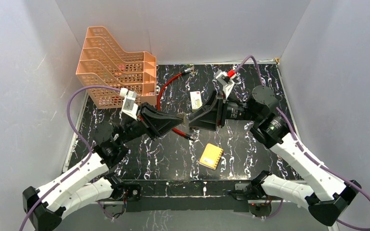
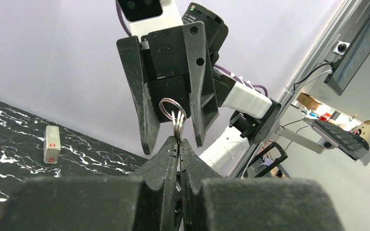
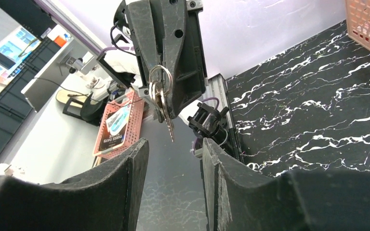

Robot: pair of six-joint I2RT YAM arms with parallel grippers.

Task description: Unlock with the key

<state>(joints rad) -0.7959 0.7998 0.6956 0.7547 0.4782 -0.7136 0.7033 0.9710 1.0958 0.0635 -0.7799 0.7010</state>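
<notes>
My left gripper (image 1: 182, 118) is shut on the key (image 2: 177, 126), a thin silvery key on a split ring (image 2: 172, 107) with a second key beside it. In the left wrist view the keys stick up from the closed fingertips of the left gripper (image 2: 178, 140). My right gripper (image 1: 191, 119) faces the left one, open and empty. In the right wrist view the key (image 3: 166, 118) hangs just beyond the gap between the right gripper's (image 3: 172, 147) spread fingers. A yellow spiral notebook lies flat on the table, nearer than both grippers and apart from them.
A red cable loop (image 1: 165, 87) lies behind the grippers. A small grey box with a red label (image 1: 196, 99) sits at the back middle and shows in the left wrist view (image 2: 51, 144). An orange tiered basket (image 1: 115, 67) stands at the back left. White walls enclose the table.
</notes>
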